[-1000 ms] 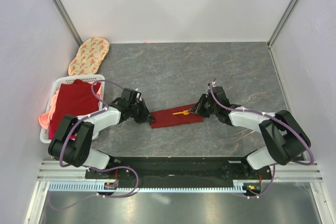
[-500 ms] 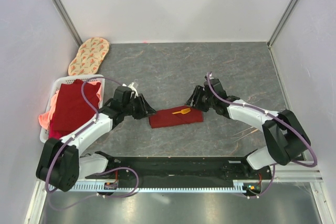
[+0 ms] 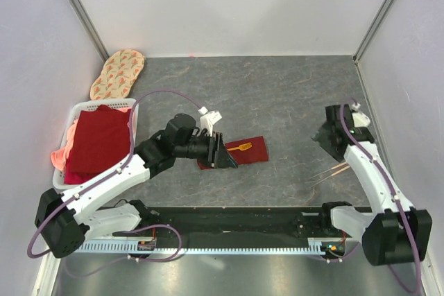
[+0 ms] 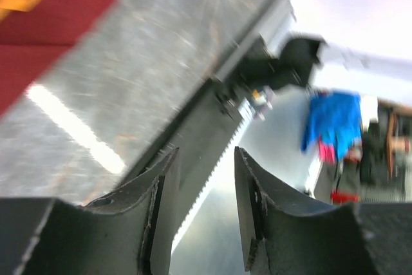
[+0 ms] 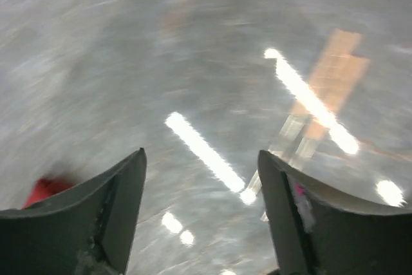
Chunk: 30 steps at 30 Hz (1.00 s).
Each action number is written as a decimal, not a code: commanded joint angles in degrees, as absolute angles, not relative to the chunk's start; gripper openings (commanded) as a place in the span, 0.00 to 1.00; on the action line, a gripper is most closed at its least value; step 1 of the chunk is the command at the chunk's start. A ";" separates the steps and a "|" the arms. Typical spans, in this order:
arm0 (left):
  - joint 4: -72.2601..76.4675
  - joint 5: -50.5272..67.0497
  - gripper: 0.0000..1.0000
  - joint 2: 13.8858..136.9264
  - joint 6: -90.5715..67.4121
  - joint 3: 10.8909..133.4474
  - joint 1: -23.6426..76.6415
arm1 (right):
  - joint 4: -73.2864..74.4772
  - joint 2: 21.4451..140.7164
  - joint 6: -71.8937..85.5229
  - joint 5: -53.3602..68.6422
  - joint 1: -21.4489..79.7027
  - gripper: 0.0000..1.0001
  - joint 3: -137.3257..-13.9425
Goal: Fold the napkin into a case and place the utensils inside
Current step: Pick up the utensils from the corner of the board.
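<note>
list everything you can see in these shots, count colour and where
napkin: one, dark red, folded into a flat rectangle, table centre
gold utensil: one, orange-gold, lying on the napkin
loose utensils: at least two, thin, orange and silver, on the table at right
basket: one, white, left edge of the table
cloth stack: dark red over salmon-pink, in the basket
mat: one, oval, beige with red-orange pattern, far left corner
table: one, grey, stone-look
left gripper: open, empty, at the napkin's left end
right gripper: open, empty, above the table at right

Fork (image 3: 242, 147) on case (image 3: 254, 152), table (image 3: 277, 95) ctr; basket (image 3: 82, 106) far L; other utensils (image 3: 331, 172) R.
</note>
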State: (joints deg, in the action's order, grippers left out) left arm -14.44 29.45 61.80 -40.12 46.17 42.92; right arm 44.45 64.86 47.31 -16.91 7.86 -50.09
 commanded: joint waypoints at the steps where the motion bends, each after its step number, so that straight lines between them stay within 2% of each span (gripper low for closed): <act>1: -14.77 35.14 0.45 62.14 -35.86 48.08 45.88 | 54.49 60.73 49.57 -21.63 0.29 0.75 -44.83; 4: -14.59 36.47 0.45 61.44 -34.72 47.29 46.41 | 52.57 63.62 49.22 -20.05 -5.60 0.71 -41.76; 10: -15.29 36.91 0.45 60.91 -32.43 47.20 48.07 | 47.20 70.13 47.46 -19.95 -9.84 0.63 -39.38; 16: -15.38 36.91 0.44 61.43 -32.61 47.29 49.04 | 42.63 72.16 44.92 -19.16 -11.95 0.62 -38.06; 20: -15.21 36.91 0.44 62.14 -32.87 47.64 49.04 | 41.23 72.42 43.95 -18.20 -12.30 0.52 -36.48; 24: -15.20 36.91 0.44 63.19 -33.48 48.16 48.96 | 40.08 71.72 43.68 -18.11 -12.39 0.50 -35.60; 25: -15.12 37.00 0.43 63.28 -33.57 48.16 49.04 | 40.17 71.63 43.86 -18.19 -12.39 0.45 -35.51; 30: -15.03 36.56 0.43 63.46 -33.84 47.99 49.04 | 39.38 71.63 44.12 -17.84 -12.39 0.40 -34.72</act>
